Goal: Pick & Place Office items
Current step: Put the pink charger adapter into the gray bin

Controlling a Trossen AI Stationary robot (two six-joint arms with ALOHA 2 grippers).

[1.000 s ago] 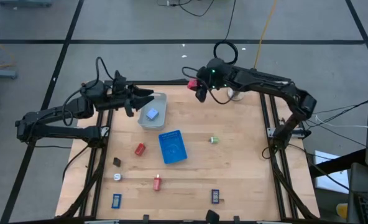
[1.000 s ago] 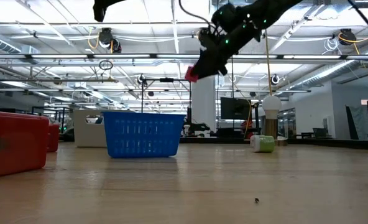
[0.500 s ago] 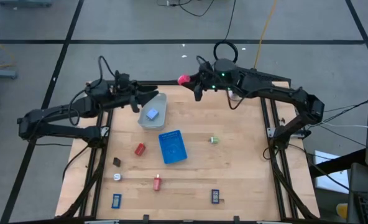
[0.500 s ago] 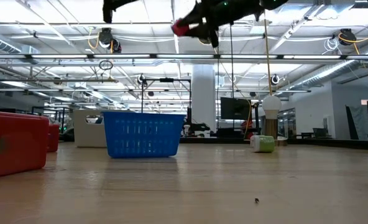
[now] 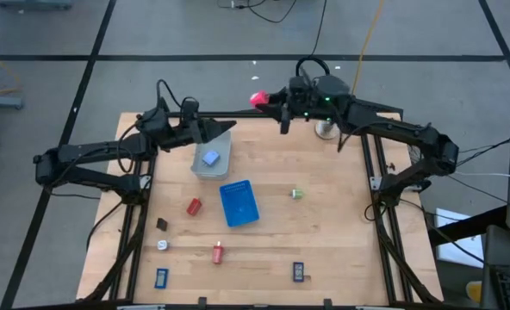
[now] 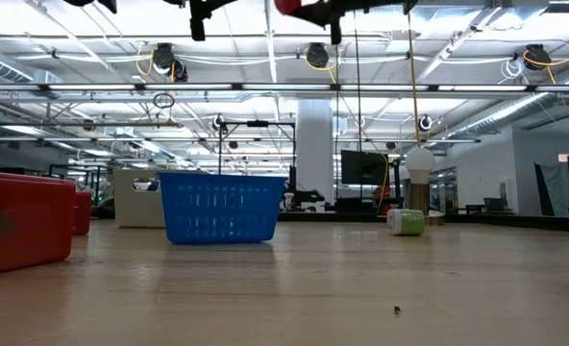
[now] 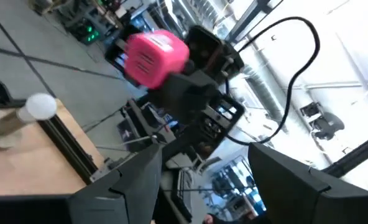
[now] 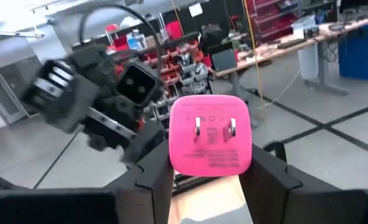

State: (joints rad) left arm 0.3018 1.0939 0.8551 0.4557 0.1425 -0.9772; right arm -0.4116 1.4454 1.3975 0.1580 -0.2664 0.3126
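My right gripper [image 5: 264, 101] is shut on a pink plug block [image 5: 257, 98], high over the table's far edge; the low view shows the block at its top [image 6: 288, 6]. My left gripper [image 5: 224, 129] is open, raised over the far end of the grey tray [image 5: 223, 147], its fingers pointing at the block [image 7: 155, 57]. In the tray lies a pale blue piece [image 5: 210, 158]. Flat on the wooden top are a red piece [image 5: 194, 206], another red one [image 5: 218, 253], a green one [image 5: 296, 195], a dark one [image 5: 162, 224], a white one [image 5: 163, 244] and two dark blue ones [image 5: 161, 277] [image 5: 298, 272]. My right gripper pinches the pink plug block by two opposite sides [image 8: 176, 149] between its two fingers [image 8: 153, 180]. The fingers lie about level and point toward the table's left. The block is lifted clear, and its face with two metal prongs [image 8: 212, 129] looks back at the wrist camera.
A blue basket [image 5: 239, 203] stands mid-table, near side of the tray. A white knob on a round base [image 5: 326, 129] stands at the far right edge, under my right arm. Bare wood lies to the right and near side of the basket.
My right gripper has risen with the pink block and moved past the table's far edge, turning from slanting downward to about level. My left gripper has lifted and travelled toward the table's right, closing in on the block. The pieces on the table have stayed put.
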